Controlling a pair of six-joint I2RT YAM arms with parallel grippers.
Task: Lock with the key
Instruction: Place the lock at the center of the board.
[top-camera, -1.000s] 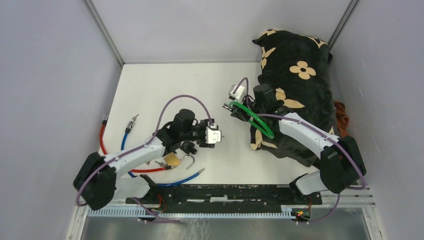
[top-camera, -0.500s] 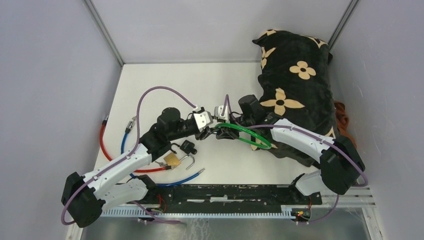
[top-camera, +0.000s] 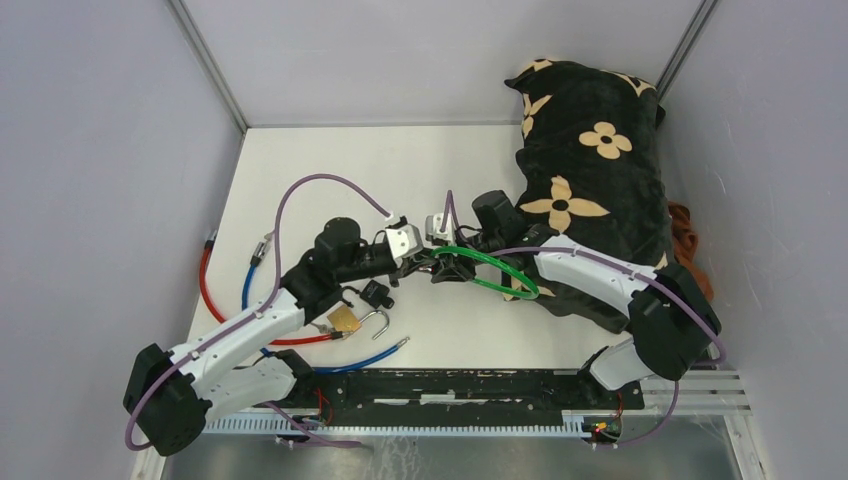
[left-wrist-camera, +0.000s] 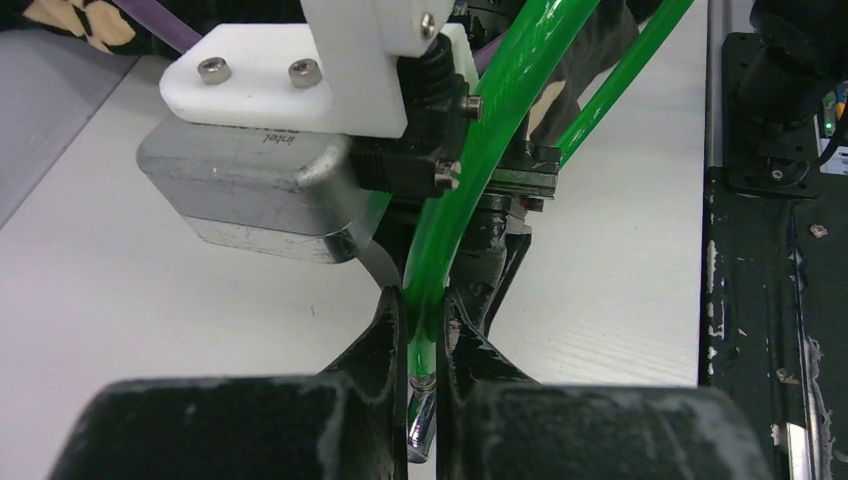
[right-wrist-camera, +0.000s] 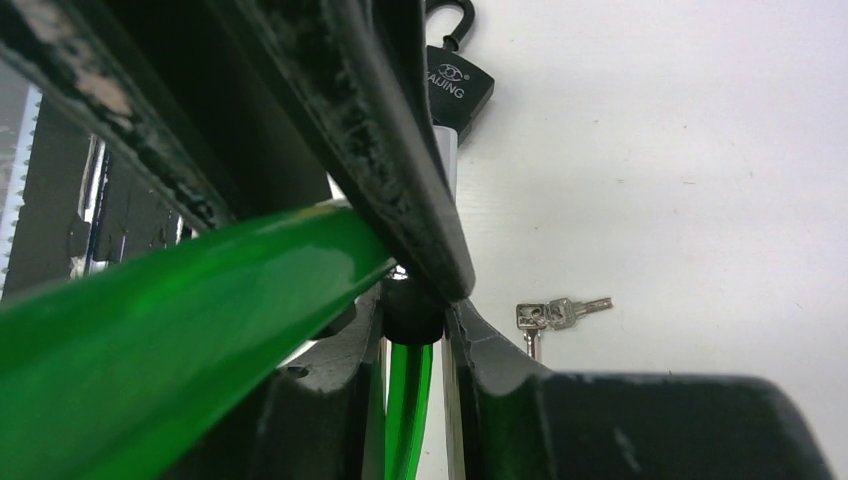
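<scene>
A green cable lock (top-camera: 492, 272) hangs between my two grippers above the table's middle. My left gripper (top-camera: 416, 262) (left-wrist-camera: 423, 330) is shut on the cable's free end, and its metal tip (left-wrist-camera: 424, 425) pokes out between the fingers. Facing it, my right gripper (top-camera: 446, 266) (right-wrist-camera: 412, 345) is shut on the lock's black head (right-wrist-camera: 412, 310), with green cable (right-wrist-camera: 404, 410) running down between its fingers. A pair of small keys (right-wrist-camera: 556, 313) lies on the white table, apart from both grippers.
A brass padlock (top-camera: 345, 319) with open shackle and a small black padlock (top-camera: 375, 293) (right-wrist-camera: 457, 88) lie under the left arm. Red cable (top-camera: 205, 283) and blue cable (top-camera: 247, 282) lie at the left. A black flowered cushion (top-camera: 595, 170) fills the right back.
The left arm rose and shut on the green cable's end. The right arm carried the cable lock leftward and nearer.
</scene>
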